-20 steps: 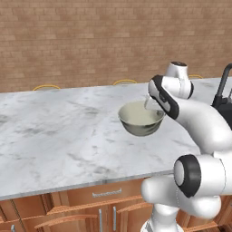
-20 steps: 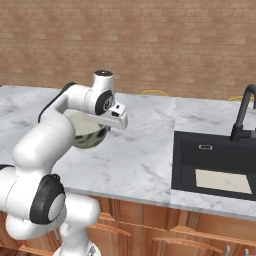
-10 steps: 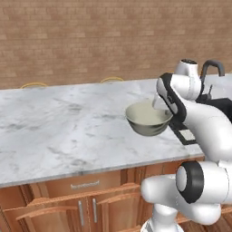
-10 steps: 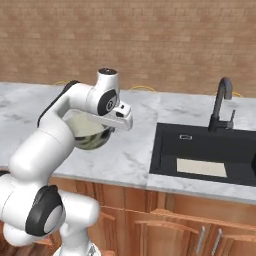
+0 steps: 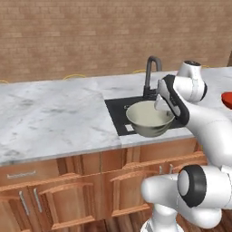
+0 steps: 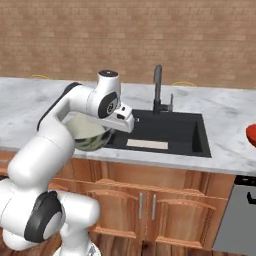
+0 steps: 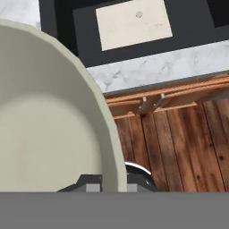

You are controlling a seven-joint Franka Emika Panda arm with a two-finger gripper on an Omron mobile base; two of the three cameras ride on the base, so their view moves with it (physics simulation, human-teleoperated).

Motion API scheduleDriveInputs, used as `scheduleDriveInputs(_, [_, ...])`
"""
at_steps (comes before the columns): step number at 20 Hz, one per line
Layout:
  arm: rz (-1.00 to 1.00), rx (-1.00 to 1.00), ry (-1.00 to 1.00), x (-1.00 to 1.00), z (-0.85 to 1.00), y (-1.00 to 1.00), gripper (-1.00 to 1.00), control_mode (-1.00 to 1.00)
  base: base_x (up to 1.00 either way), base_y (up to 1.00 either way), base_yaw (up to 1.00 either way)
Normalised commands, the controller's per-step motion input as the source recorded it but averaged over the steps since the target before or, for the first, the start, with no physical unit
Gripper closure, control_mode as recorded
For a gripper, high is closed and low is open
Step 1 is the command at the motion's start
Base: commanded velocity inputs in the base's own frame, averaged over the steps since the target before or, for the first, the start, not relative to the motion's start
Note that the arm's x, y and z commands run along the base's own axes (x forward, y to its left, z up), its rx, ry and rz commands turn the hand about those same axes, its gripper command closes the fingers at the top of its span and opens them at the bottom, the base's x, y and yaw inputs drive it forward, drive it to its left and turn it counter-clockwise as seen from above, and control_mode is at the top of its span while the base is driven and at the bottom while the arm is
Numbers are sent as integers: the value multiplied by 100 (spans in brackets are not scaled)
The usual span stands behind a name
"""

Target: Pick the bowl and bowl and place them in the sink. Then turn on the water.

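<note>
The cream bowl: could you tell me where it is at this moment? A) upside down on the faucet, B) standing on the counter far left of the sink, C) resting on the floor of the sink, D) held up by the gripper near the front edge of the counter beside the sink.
D: the cream bowl hangs in the gripper above the counter's front edge, short of the sink.
</note>
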Motion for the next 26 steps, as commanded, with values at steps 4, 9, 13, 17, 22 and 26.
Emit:
scheduleDriveInputs(4, [0,0,0,0,0,0,100,100,0,-99,-6])
scheduleDriveInputs(9, [0,0,0,0,0,0,100,100,6,-76,-1])
scheduleDriveInputs(13, [0,0,0,0,0,0,100,100,21,-48,0])
scheduleDriveInputs(17, [0,0,0,0,0,0,100,100,26,-15,0])
scheduleDriveInputs(22, [0,0,0,0,0,0,100,100,43,-2,0])
scheduleDriveInputs(26, [0,0,0,0,0,0,100,100,60,-18,0])
